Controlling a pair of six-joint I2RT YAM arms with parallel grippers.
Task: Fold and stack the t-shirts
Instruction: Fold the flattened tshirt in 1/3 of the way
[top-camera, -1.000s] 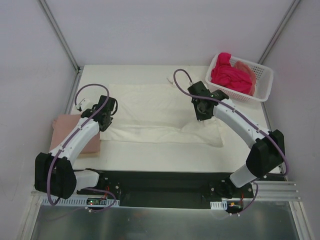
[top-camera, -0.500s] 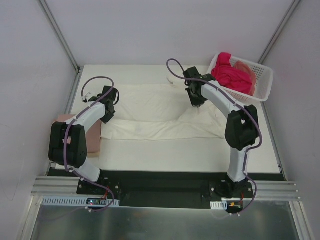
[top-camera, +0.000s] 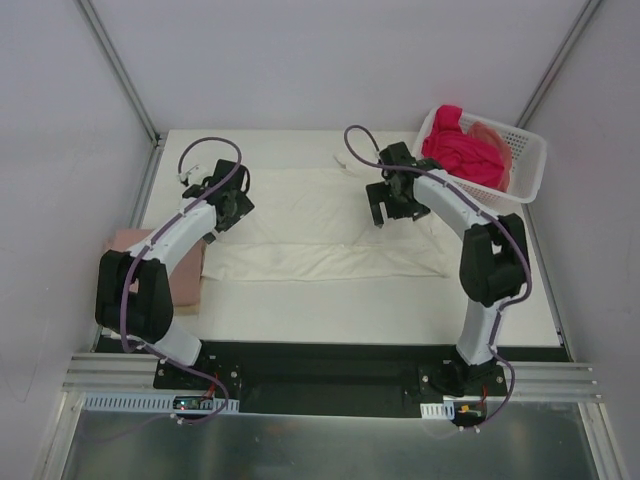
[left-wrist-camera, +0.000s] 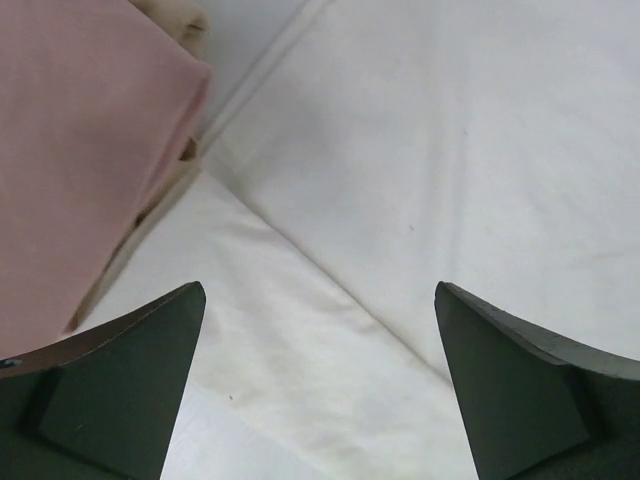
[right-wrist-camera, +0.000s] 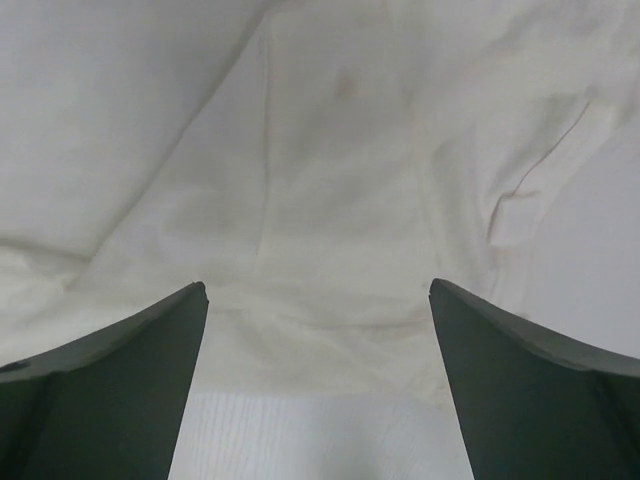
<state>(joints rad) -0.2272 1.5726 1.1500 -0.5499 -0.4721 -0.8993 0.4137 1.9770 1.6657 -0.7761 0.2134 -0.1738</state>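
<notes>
Across mid-frame of the top view, the cream t-shirt (top-camera: 320, 235) lay spread on the surface (top-camera: 360, 310). It was soft, light, limp cloth, likely to sag and best pinched at hem corners. The left gripper (top-camera: 230, 205) and right gripper (top-camera: 385, 212) hovered over it, both wide apart and empty. A pink folded shirt (top-camera: 185, 285) sat at lower left, a magenta shirt (top-camera: 460, 150) in the basket (top-camera: 530, 170) at upper right.
</notes>
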